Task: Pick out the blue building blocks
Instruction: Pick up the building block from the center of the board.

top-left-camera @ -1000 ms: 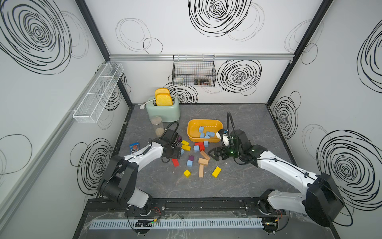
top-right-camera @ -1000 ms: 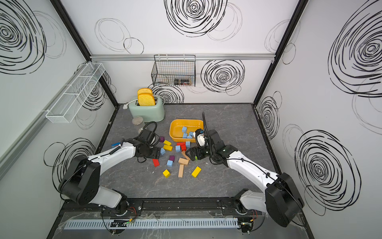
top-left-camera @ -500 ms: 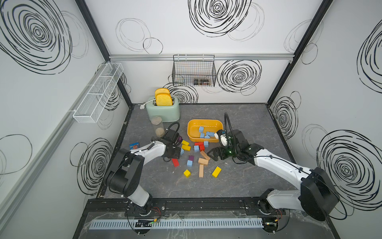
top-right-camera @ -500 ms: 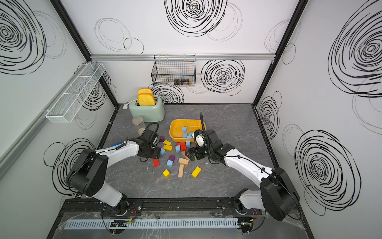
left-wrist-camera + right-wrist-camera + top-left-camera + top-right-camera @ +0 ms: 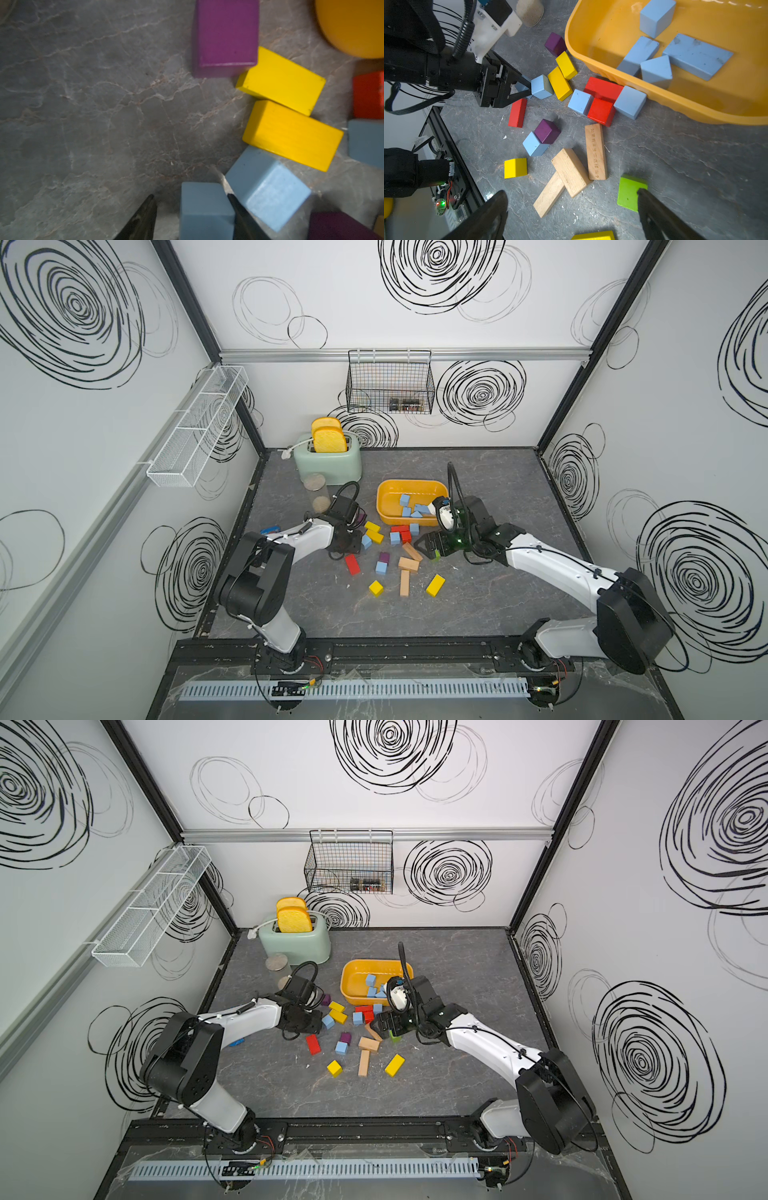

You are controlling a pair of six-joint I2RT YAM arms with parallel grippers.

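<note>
Left claw (image 5: 190,195), lately wide, is narrowed around a blue building block (image 5: 205,207), a gap left on one side; pickup is judged near. Right claw (image 5: 571,192): wide, empty.

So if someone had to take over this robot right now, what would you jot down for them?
Left gripper: jaws straddle a blue cube on the table, with a gap on one side, so it is not clamped yet.
Right gripper: wide open, empty, by the wooden planks.
Done: at least four blue blocks lie in the yellow tub.
To do: five more sit on the table: that cube, its blue neighbour, a blue pair flanking the red blocks, and a last blue one against a purple cube.
</note>
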